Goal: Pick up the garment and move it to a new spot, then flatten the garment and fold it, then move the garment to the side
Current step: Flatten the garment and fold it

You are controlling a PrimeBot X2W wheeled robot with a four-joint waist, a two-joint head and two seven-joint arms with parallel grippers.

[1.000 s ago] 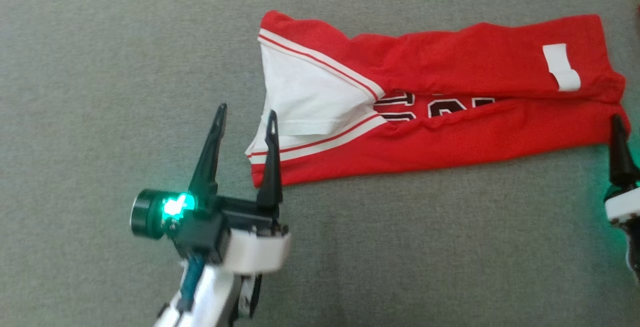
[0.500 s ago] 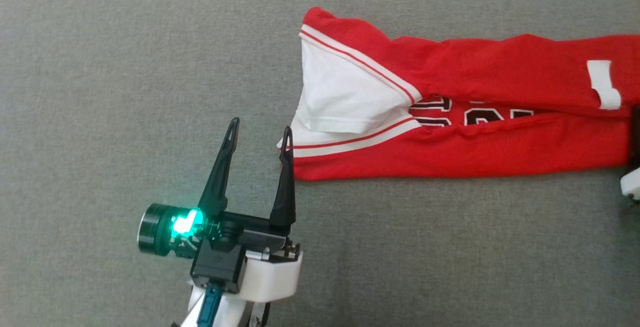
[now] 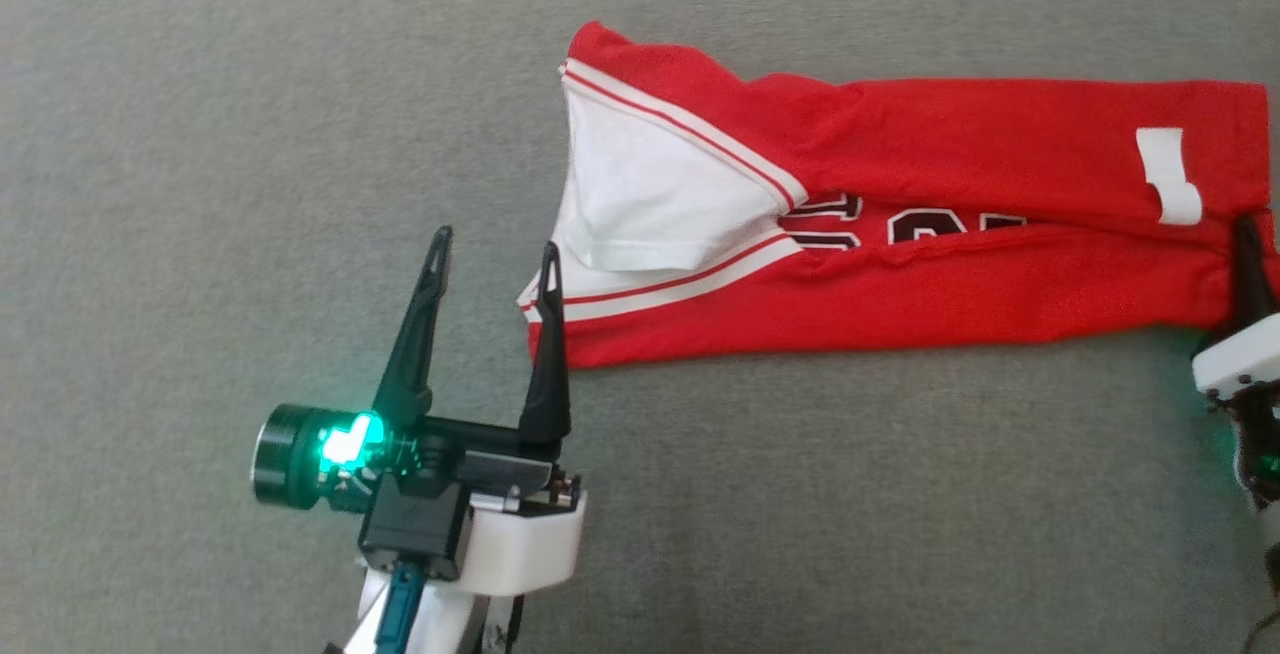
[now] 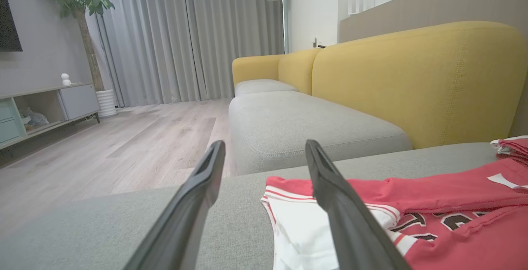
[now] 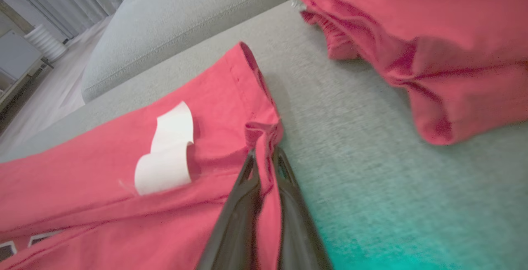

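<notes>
The garment point(image 3: 900, 234) is a red jersey with white trim and dark lettering, folded into a long strip across the grey cushion point(image 3: 250, 134). My left gripper point(image 3: 495, 244) stands open at the jersey's near left corner, its right finger over the white-striped hem and its left finger over bare cushion. In the left wrist view the open left gripper point(image 4: 264, 148) straddles that edge of the garment point(image 4: 453, 195). At the jersey's right end my right gripper point(image 3: 1245, 234) is shut on it. The right wrist view shows the right gripper point(image 5: 264, 158) pinching a bunched red fold of the garment point(image 5: 82, 187).
Another red garment point(image 5: 433, 34) lies on the cushion to the right of the pinched end. A yellow sofa back point(image 4: 412, 80) rises behind the cushion. Beyond the cushion's left edge are a wooden floor point(image 4: 103, 146), a cabinet and a potted plant.
The right gripper has closed on the jersey's right end. The head camera shifted, so the whole picture slid. The left gripper stays open by the near left corner.
</notes>
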